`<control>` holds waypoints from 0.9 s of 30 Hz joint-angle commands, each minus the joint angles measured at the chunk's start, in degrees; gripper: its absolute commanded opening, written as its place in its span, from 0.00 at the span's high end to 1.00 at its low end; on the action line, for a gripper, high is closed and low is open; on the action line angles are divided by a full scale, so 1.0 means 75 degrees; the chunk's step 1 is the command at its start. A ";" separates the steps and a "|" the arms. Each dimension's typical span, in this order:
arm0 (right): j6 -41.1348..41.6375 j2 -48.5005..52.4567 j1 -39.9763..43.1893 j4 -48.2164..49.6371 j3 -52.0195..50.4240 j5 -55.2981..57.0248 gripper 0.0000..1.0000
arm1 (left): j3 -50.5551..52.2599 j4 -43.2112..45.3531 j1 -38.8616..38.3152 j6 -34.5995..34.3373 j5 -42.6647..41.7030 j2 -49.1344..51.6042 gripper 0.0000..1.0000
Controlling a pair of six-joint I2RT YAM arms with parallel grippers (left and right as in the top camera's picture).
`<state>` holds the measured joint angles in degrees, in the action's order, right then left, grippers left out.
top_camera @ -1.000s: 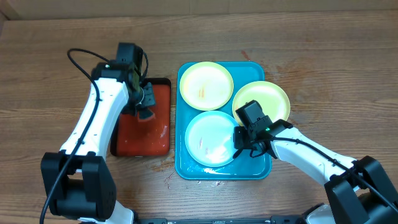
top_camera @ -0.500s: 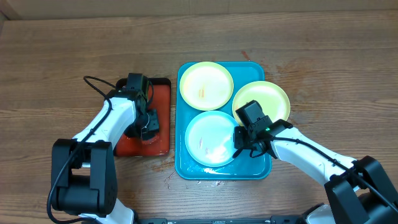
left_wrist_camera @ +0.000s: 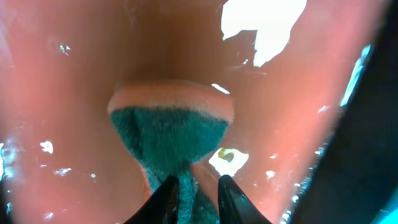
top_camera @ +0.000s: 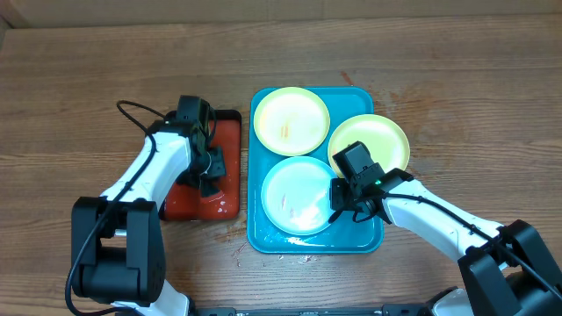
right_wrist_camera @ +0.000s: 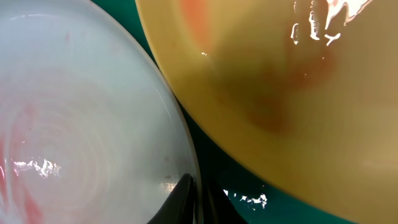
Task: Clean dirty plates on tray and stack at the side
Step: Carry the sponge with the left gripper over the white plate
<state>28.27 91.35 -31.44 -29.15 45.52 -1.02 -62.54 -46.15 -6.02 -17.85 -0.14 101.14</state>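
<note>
The left gripper [left_wrist_camera: 194,190] is pinching a green-and-orange sponge [left_wrist_camera: 168,130] in the small red tray [top_camera: 226,200], while the smeared whitish plate [top_camera: 294,195] is lying just to its right on the turquoise tray [top_camera: 260,235], its right rim being clamped by the right gripper [top_camera: 339,198].

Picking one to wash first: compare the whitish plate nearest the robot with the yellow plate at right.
The whitish plate lies wholly inside the tray; the yellow plate overhangs its right rim. The right gripper pinches the whitish plate's rim; the yellow plate is not gripped. Both are round and shallow.
</note>
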 commanded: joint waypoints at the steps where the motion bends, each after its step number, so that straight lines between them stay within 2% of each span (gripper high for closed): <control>1: 0.0032 -0.0052 0.0052 0.0044 -0.0032 0.0099 0.91 | 0.0641 0.0338 -0.0052 0.0003 0.0044 -0.0020 0.88; 2: 0.0032 -0.0052 0.0052 0.0044 -0.0032 0.0099 0.91 | 0.0731 0.0399 -0.0052 0.0006 0.0047 -0.0020 0.95; 3: 0.0032 -0.0052 0.0052 0.0044 -0.0032 0.0099 0.91 | 0.0764 0.0420 -0.0052 0.0003 0.0047 -0.0020 0.96; 7: 0.0032 -0.0052 0.0052 0.0047 -0.0032 0.0099 0.91 | 0.0618 0.0335 -0.0052 0.0012 -0.0017 -0.0023 0.96; 15: 0.0035 -0.0052 0.0052 0.0035 -0.0032 0.0096 0.91 | -0.0612 -0.0883 -0.0052 0.0015 0.0044 -0.0085 0.96; 16: 0.0032 -0.0052 0.0052 0.0035 -0.0032 0.0096 0.91 | -0.0609 -0.0892 -0.0052 0.0012 0.0041 -0.0085 0.84; 22: 0.0035 -0.0052 0.0052 0.0038 -0.0032 0.0096 0.91 | -0.0224 -0.0688 -0.0052 0.0009 0.0070 -0.0073 0.50; 24: 0.0035 -0.0052 0.0052 0.0041 -0.0032 0.0096 0.91 | 0.0035 -0.0425 -0.0052 0.0012 0.0105 -0.0070 0.51; 27: 0.0032 -0.0052 0.0052 0.0044 -0.0032 0.0099 0.91 | 0.0466 0.0140 -0.0052 0.0003 0.0099 -0.0064 0.60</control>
<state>28.27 91.35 -31.44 -29.17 45.52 -1.04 -62.28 -47.42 -6.02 -17.89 0.49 100.73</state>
